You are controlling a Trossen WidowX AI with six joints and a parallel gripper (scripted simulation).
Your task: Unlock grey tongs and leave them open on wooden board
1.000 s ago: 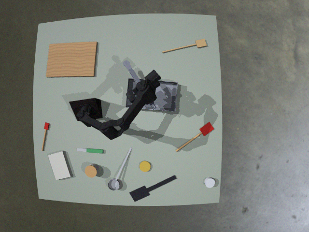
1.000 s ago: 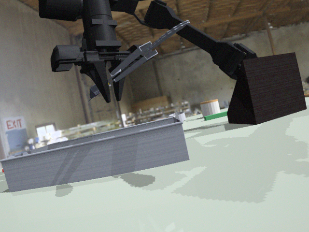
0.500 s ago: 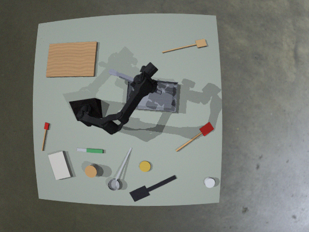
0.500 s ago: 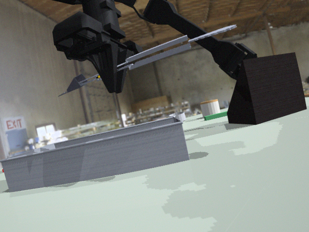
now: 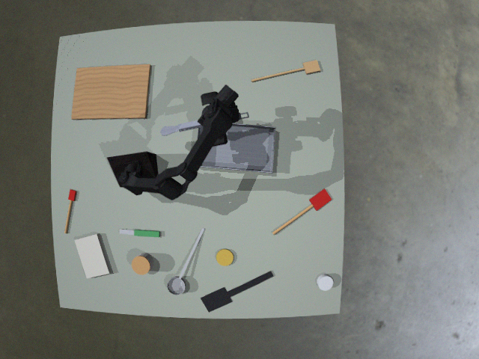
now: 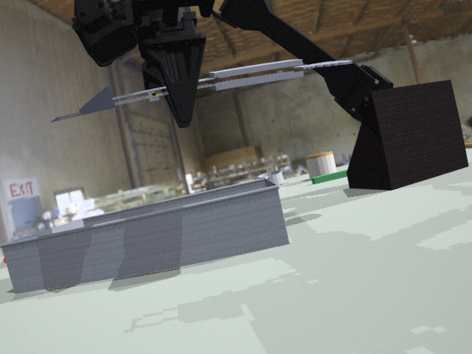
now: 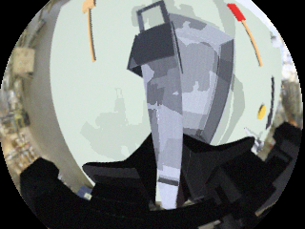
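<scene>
The grey tongs [image 5: 191, 128] [image 6: 259, 72] [image 7: 164, 105] are in the air above the back edge of the roasting tin [image 5: 274, 148] [image 6: 236, 228] [image 7: 225, 86]. My gripper [image 6: 183, 122] [image 7: 162, 132] is shut on them between the hinge and the long grip plates. The tongs lie about level, scalloped tips pointing left in the top view and hinge end with its pull ring pointing right. Their two arms are close together and nearly parallel. The lock's state cannot be told. The wooden board [image 5: 111, 93] lies flat at the back left, apart from the tongs. The arm hides the fingers in the top view.
A dark block [image 5: 135, 162] [image 6: 419, 133] stands at the arm's base. A wooden spatula [image 5: 311, 66] lies at the back right, a red one [image 5: 320, 200] at the right. A green-handled knife [image 5: 147, 233], a ladle [image 5: 177, 286], a black spatula [image 5: 216, 299] and several other things lie in front.
</scene>
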